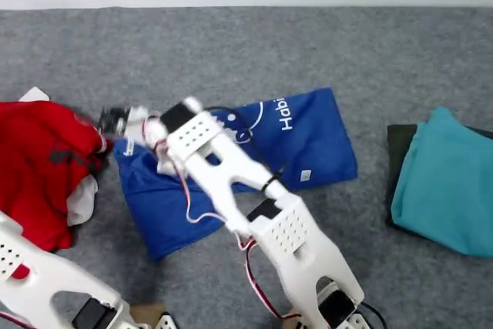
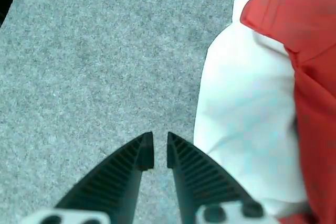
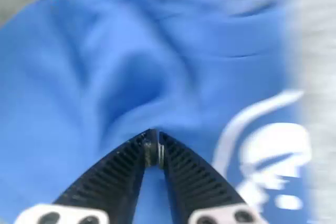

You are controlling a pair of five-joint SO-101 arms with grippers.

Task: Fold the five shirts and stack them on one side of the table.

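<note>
The grey carpet-textured worktop (image 1: 246,44) spans most of the high view. At its centre lies the royal-blue cotton shirt with white print (image 1: 308,140), folded in half lengthwise and angled. The crumpled red shirt (image 1: 38,159) sits at the left edge. At the right edge, the folded teal shirt (image 1: 447,182) rests on the folded dark shirt (image 1: 399,152). The white shirt (image 2: 247,129) peeks out from under the red one.

The white right arm (image 1: 262,206) stretches from the bottom centre to the blue shirt's left corner. The right pincer (image 3: 153,148) is closed, pinching blue cloth. The left pincer (image 2: 155,153) is nearly closed and holds nothing, over bare worktop just beside the white shirt.
</note>
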